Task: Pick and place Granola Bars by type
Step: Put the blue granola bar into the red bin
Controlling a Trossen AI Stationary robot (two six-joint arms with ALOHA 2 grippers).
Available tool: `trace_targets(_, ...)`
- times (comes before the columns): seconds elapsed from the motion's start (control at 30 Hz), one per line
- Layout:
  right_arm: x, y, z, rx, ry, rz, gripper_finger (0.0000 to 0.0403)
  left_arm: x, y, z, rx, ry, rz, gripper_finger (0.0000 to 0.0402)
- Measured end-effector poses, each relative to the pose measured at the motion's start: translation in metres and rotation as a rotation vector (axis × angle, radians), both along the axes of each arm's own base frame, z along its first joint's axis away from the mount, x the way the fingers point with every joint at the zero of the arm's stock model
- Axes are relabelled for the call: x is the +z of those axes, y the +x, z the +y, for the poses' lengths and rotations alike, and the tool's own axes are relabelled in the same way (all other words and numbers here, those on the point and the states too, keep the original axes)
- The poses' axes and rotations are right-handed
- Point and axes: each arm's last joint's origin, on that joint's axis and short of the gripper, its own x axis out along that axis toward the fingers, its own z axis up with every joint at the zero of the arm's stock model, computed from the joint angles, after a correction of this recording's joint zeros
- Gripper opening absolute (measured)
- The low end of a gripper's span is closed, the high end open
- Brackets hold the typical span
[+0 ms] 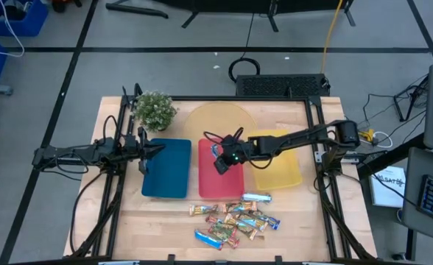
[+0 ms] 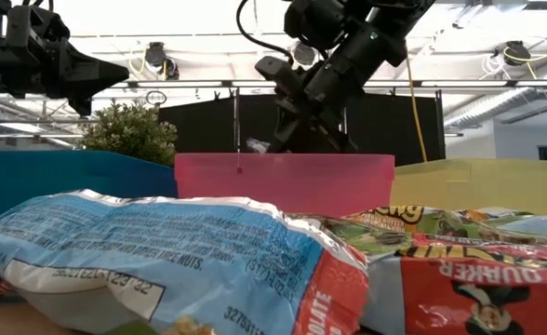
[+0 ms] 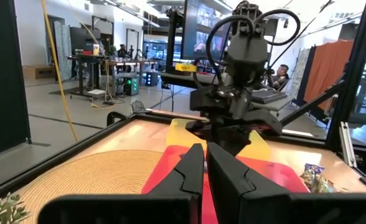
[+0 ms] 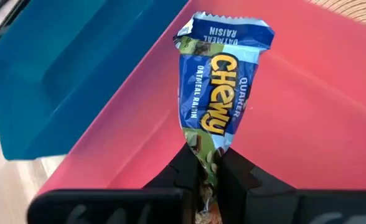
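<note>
Above the red tray [image 1: 220, 180], the right gripper [image 4: 203, 171] pinches one end of a blue granola bar [image 4: 219, 93], its long axis running straight out from the fingertips. Its shiny wrapper reads "Chewy" in yellow. Over the blue tray [image 1: 166, 168], the left gripper [image 1: 146, 149] waits clenched, holding nothing.

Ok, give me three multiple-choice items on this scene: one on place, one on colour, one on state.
1. The right pincer hangs over which tray?
A. blue
B. red
C. yellow

2. The held bar's wrapper is mainly:
A. blue
B. orange
C. silver

3. The left pincer is:
A. shut on a bar
B. wide open
C. shut, empty

Answers: 1 B, the red tray lies beneath it; 2 A, the right wrist view shows a blue wrapper; 3 C, its fingers meet with nothing between.
</note>
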Motion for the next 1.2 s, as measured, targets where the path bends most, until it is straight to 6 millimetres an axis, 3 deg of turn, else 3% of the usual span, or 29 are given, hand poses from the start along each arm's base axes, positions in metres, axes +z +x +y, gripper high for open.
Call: trace_targets(1.2, -0.007, -0.005, 0.018, -0.029, 0.006, 0.014, 0.0031, 0.000, 0.000, -0.001, -0.028, 0.001, -0.003, 0.0026)
